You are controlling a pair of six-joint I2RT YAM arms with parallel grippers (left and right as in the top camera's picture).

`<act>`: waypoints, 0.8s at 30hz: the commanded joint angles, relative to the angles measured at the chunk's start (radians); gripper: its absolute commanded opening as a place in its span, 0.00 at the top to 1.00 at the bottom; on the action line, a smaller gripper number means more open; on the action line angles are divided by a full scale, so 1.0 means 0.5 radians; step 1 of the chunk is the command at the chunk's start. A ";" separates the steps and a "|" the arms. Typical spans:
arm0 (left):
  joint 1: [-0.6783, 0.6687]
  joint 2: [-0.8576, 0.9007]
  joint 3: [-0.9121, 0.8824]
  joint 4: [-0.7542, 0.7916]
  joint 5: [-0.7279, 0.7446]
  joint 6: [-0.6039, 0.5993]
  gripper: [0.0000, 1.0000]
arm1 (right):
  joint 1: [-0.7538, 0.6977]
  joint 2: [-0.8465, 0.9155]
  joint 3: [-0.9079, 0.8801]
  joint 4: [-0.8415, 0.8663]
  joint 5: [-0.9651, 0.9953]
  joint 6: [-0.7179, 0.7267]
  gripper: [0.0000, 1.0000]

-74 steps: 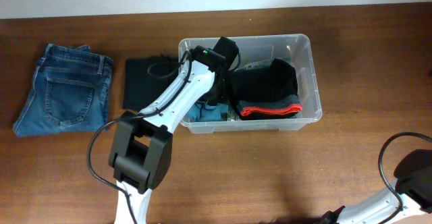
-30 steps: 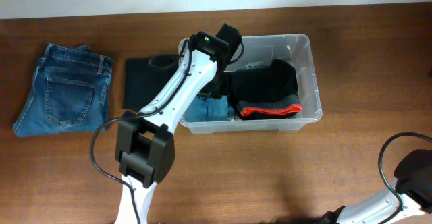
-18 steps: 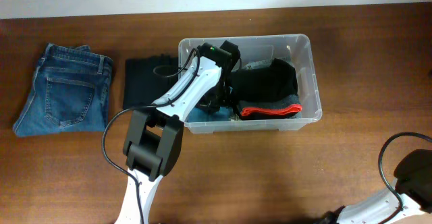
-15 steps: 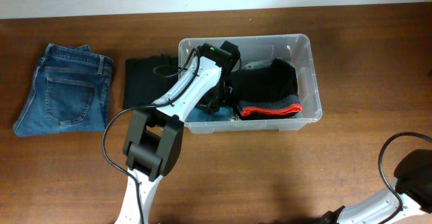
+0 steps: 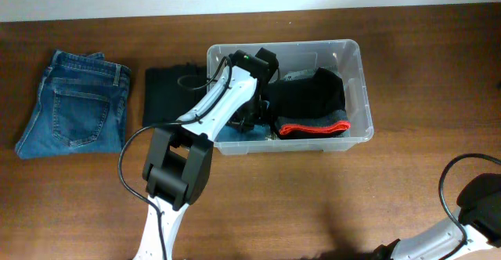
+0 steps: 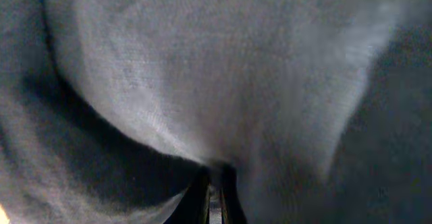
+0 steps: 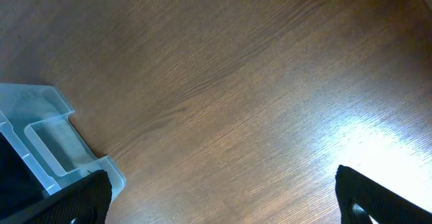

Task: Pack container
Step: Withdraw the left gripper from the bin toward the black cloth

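Left gripper [image 6: 213, 196] pinched near-shut on blue cloth [image 6: 202, 82], low inside the container [image 5: 313, 144] around it, likely seating the fold.

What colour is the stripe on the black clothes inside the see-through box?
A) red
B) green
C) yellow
A: the black clothes lying in the container show a red band along their front edge.

Clear glossy plastic container [image 5: 358, 76], matt black cloth [image 5: 309, 95], denim jeans [image 5: 74, 103], grained wood table [image 5: 313, 205].
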 commanded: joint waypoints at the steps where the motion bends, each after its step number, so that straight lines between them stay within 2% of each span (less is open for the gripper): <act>1: -0.014 0.041 -0.140 0.060 0.031 -0.023 0.92 | 0.002 0.002 0.003 0.001 0.003 -0.003 0.02; 7: -0.005 0.027 -0.156 0.044 0.022 -0.019 0.94 | 0.002 0.002 0.003 0.001 0.003 -0.003 0.02; 16: 0.068 -0.186 0.430 -0.243 0.024 0.009 0.92 | 0.002 0.002 0.003 0.001 0.003 -0.003 0.02; 19: 0.068 -0.279 0.587 -0.244 0.085 0.008 0.84 | 0.002 0.002 0.003 0.001 0.003 -0.003 0.02; 21: 0.066 -0.314 0.615 -0.237 0.105 0.008 0.84 | 0.002 0.002 0.003 0.001 0.003 -0.003 0.02; 22: 0.066 -0.324 0.615 -0.230 0.105 0.008 0.85 | 0.002 0.002 0.003 0.001 0.003 -0.003 0.02; 24: 0.066 -0.301 0.609 -0.209 0.096 0.009 0.99 | 0.002 0.002 0.003 0.001 0.003 -0.003 0.02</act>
